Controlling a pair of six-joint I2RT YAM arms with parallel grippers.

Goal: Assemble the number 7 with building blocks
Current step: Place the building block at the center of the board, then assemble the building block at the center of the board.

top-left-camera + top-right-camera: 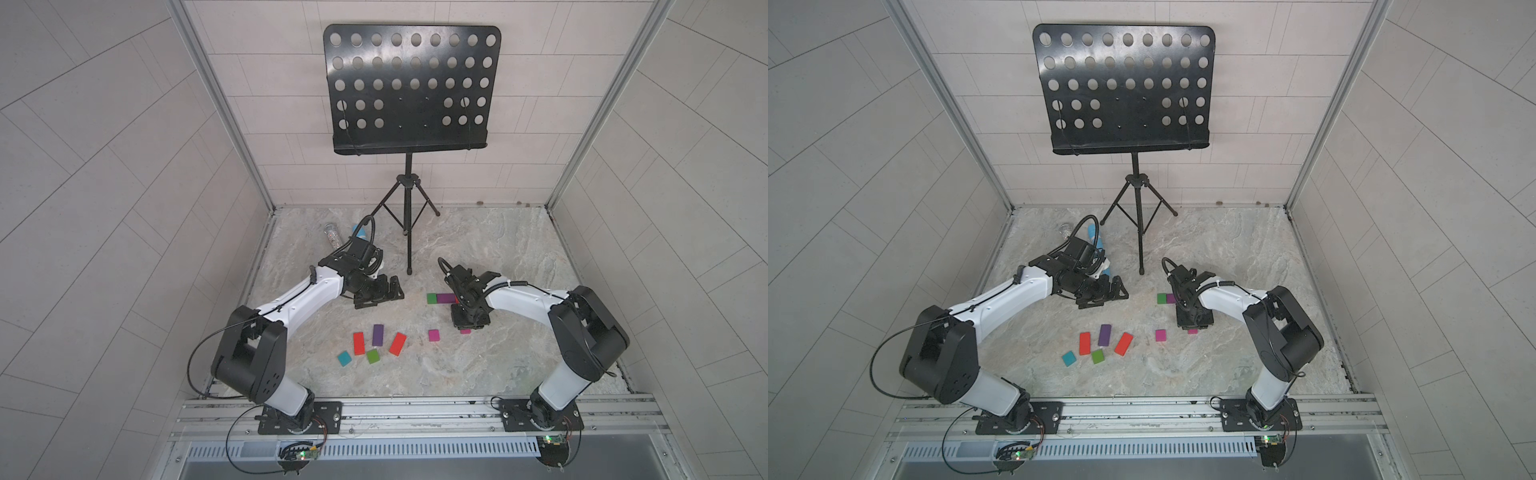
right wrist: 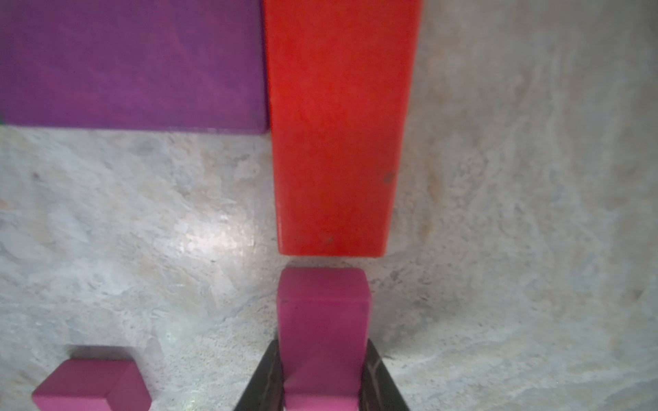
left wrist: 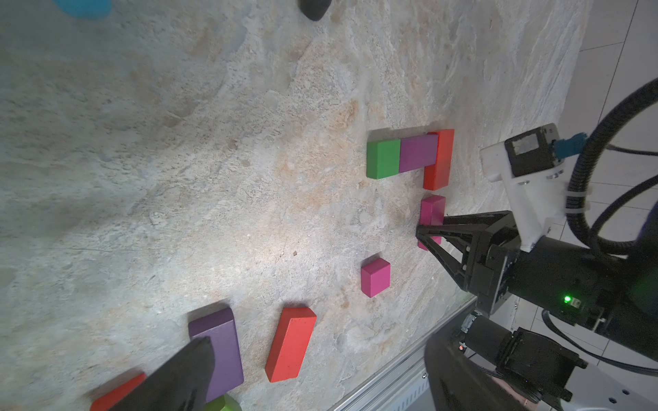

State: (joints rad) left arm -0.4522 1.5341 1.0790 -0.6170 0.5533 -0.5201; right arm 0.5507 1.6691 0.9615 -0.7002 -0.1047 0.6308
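The right gripper (image 2: 322, 377) is clamped on a magenta block (image 2: 322, 313), end-on and just short of the red block (image 2: 338, 124) that starts the 7's stem. The purple block (image 2: 131, 64) and green square (image 3: 382, 158) form the bar. The stem looks unfinished. The left gripper (image 1: 380, 294) gapes wide, empty. Loose blocks (image 1: 377, 335) lie nearby; the music stand (image 1: 409, 89) stands clear behind.

Building blocks (image 1: 1104, 335), ten in total: red rectangles (image 3: 439, 160) (image 1: 358, 343) (image 1: 397, 344), three; purple rectangles (image 1: 446, 298) (image 1: 377, 335), two; green squares (image 1: 432, 298) (image 1: 372, 356), two; magenta square (image 1: 434, 335), one; magenta rectangle (image 3: 432, 210), one; teal square (image 1: 344, 358), one (at 8 o'clock from the loose purple rectangle). Music stand (image 1: 411, 87), one; blue microphone (image 1: 1093, 235), one; glitter tube (image 1: 332, 237), one.
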